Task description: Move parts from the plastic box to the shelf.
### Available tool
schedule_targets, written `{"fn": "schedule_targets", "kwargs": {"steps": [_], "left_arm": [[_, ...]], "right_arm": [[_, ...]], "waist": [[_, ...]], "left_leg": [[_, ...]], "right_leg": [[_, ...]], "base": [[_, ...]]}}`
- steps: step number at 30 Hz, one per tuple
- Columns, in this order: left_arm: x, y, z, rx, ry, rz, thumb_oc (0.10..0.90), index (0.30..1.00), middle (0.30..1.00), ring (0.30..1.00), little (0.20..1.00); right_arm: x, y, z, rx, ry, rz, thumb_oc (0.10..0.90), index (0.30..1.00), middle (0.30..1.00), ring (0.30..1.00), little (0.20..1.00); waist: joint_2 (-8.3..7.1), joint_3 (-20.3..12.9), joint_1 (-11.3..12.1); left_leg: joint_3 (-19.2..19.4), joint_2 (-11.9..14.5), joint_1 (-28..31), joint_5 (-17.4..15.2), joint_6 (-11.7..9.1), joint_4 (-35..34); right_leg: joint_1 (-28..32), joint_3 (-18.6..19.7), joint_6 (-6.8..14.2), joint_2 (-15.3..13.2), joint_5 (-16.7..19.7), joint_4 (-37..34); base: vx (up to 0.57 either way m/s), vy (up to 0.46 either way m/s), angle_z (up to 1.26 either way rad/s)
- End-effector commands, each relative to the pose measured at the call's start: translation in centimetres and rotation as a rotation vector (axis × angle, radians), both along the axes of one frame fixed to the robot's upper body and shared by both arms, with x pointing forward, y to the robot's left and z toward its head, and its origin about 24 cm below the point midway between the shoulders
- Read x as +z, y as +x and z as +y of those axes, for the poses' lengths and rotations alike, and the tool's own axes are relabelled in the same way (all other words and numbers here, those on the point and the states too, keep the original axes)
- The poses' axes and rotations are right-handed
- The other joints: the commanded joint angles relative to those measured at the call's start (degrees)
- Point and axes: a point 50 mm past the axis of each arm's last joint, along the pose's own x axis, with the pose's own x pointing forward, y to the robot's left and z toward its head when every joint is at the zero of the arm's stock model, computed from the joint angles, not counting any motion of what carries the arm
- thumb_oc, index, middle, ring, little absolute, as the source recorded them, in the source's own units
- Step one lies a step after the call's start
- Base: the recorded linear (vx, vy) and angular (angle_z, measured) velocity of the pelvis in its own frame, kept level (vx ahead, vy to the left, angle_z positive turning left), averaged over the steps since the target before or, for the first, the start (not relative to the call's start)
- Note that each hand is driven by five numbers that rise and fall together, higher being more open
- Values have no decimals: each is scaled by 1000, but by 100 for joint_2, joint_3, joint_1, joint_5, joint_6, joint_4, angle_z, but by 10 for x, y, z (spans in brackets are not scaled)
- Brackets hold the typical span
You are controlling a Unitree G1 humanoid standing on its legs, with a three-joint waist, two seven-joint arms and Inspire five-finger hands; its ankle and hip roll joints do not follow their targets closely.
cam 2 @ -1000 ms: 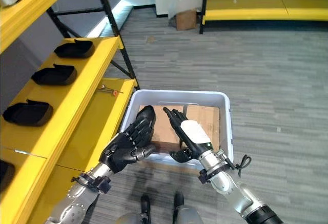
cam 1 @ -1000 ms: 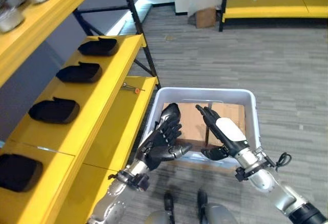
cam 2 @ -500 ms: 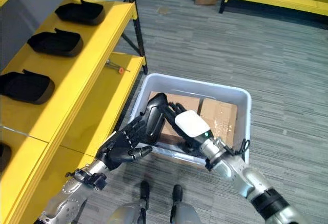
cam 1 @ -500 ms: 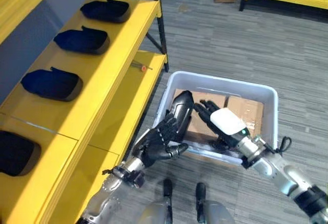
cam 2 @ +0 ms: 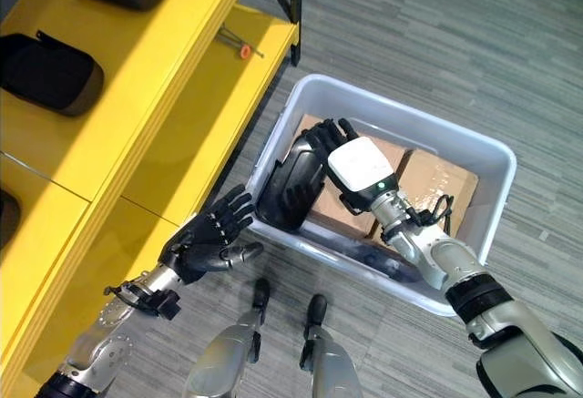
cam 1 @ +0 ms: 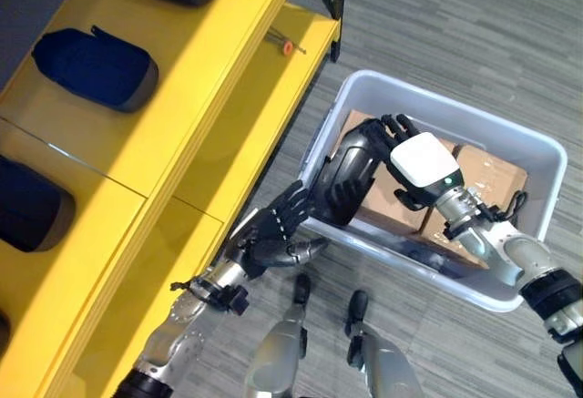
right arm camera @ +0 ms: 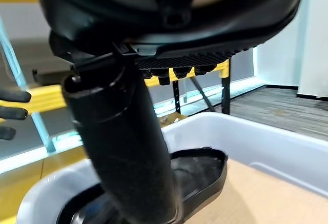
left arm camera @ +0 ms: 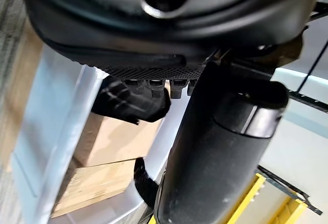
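Note:
A black moulded part (cam 1: 344, 184) stands tilted against the near-left wall of the white plastic box (cam 1: 474, 123), its lower end inside the near-left corner. My right hand (cam 1: 424, 157), under its white cover, hovers over the part's upper end inside the box; its fingers (cam 1: 397, 127) are straight and spread, and its thumb (right arm camera: 123, 147) reaches down to the part (right arm camera: 197, 178). My left hand (cam 2: 208, 236) hovers open outside the box, a little apart from the part. The left wrist view shows the part (left arm camera: 128, 103) past the box's wall.
Cardboard boxes cover the box's bottom. To the left runs the yellow shelf (cam 1: 209, 79), with black parts (cam 1: 96, 68) lying in a row on its upper board and a small screwdriver (cam 1: 281, 45) on the lower board. Grey floor surrounds the box.
The camera has tipped down. My left hand has moved away from the part and drawn back out of the box. The right hand has moved over to the part by the box's left wall.

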Motion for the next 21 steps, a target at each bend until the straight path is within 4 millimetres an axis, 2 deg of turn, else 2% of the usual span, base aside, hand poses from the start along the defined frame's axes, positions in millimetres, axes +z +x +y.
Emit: {"fn": "schedule_targets", "kwargs": {"steps": [1, 8, 12, 18, 21], "left_arm": [[35, -6, -6, -70, -100, -189, 900, 1000, 1000, 1000, 1000], [30, -7, -4, -97, -78, -167, 900, 1000, 1000, 1000, 1000], [31, -8, -7, -126, -87, -171, 900, 1000, 1000, 1000, 1000], [31, -5, -9, -118, -83, -175, 900, 1000, 1000, 1000, 1000], [32, -4, -10, -134, -68, -182, 900, 1000, 1000, 1000, 1000]], "right_arm": [[38, 6, 4, 37, -130, -137, 900, 1000, 1000, 1000, 1000], [49, 15, -13, -40, -182, -145, 900, 1000, 1000, 1000, 1000], [66, 17, -11, -42, -213, -224, 900, 1000, 1000, 1000, 1000], [68, 21, -10, -74, -252, -215, 900, 1000, 1000, 1000, 1000], [68, 26, -18, -137, -272, -210, 900, 1000, 1000, 1000, 1000]], "waist": [[27, -356, 77], [121, -101, 178], [185, 62, 175], [188, 161, 188], [194, 161, 244]], "left_leg": [[-38, -183, -586, 143, -79, 203], [-108, -206, -858, 262, -55, 202], [-103, -212, -1084, 330, -62, 231], [-87, -203, -1314, 387, -74, 250], [-116, -218, -1427, 414, -66, 242]], "right_leg": [[-381, -120, 3, 21, -495, 995], [-866, -165, -9, 66, -540, 1387], [-1178, -177, -22, 89, -569, 1598], [-1433, -204, -13, 97, -575, 1726], [-1553, -234, -10, 102, -575, 1773]], "base": [[-47, -50, 8], [-58, -23, 7], [-75, 24, 3], [-43, -4, 0], [-35, -47, 6]]}}
